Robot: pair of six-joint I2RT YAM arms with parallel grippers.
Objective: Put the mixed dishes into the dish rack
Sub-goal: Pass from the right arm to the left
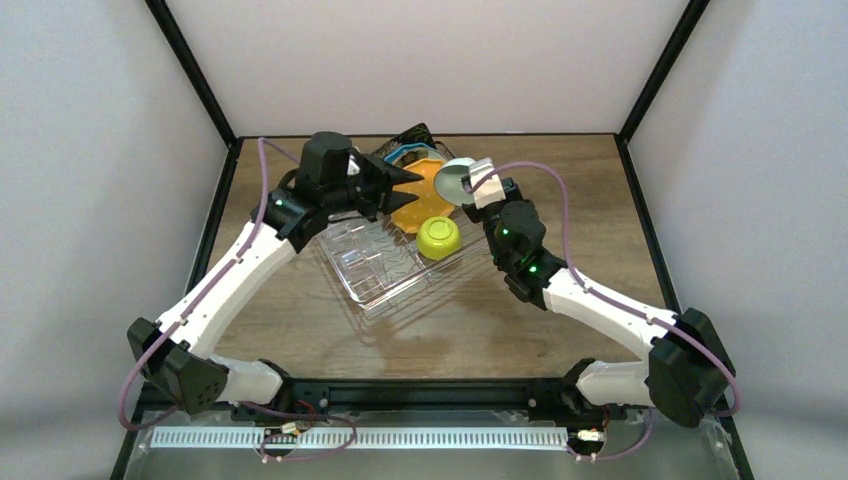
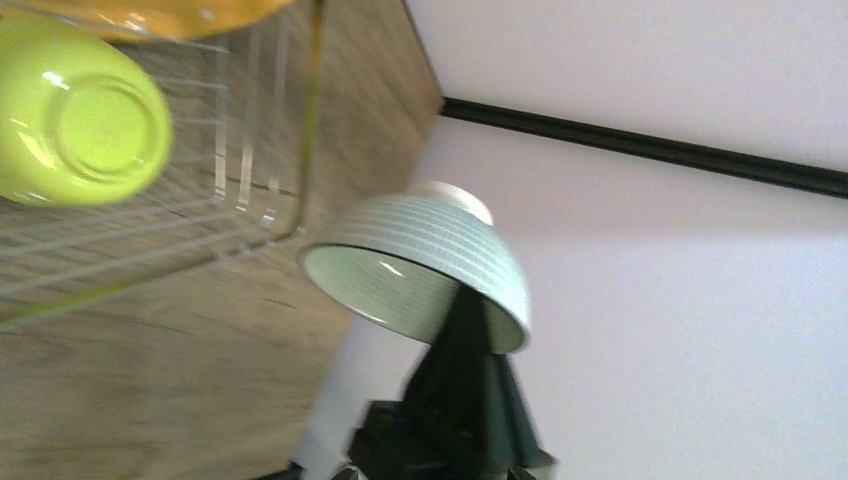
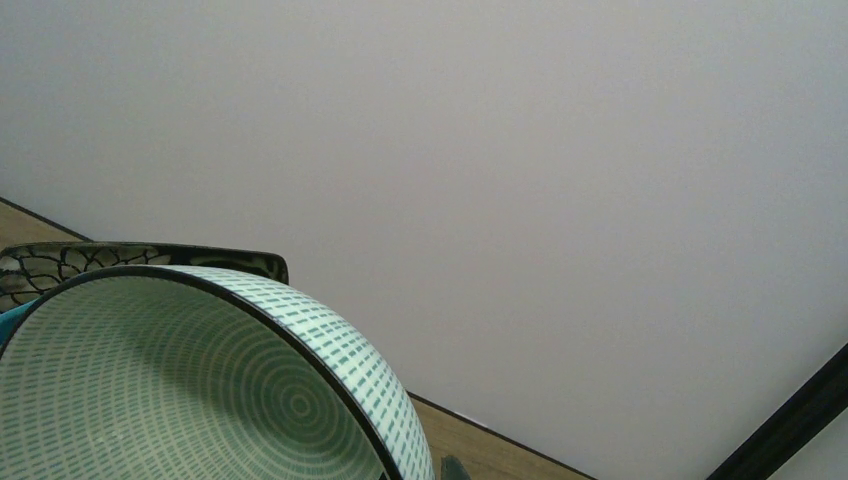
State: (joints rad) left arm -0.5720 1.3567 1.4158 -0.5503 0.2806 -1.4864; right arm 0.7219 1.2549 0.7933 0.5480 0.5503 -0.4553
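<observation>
In the upper left of the top view, our left gripper [image 1: 402, 180] hangs over the far left corner of the rack [image 1: 375, 290], pointing right toward the stacked plates. Nothing shows between its fingers. We cannot tell how wide they stand, and its own camera does not show them.

The rack lies slantwise in the middle of the table [image 1: 560, 200]. At its far end an orange plate [image 1: 418, 205] leans on edge, with a teal plate [image 1: 405, 155] and a black square plate [image 1: 415, 133] behind it. We judge that they are propped this way so the prongs keep them upright.

Just right of centre, a yellow-green bowl [image 1: 438, 238] sits mouth down in the rack, probably so it drains.

Further right, our right gripper [image 1: 472, 186] is clamped tight on the rim of a mint bowl [image 1: 455, 180]. It holds the bowl tilted in the air beside the rack's far right corner, above the table and touching nothing. We judge that the rim grip leaves the bowl's body free to be lowered between the prongs near the yellow-green bowl.
</observation>
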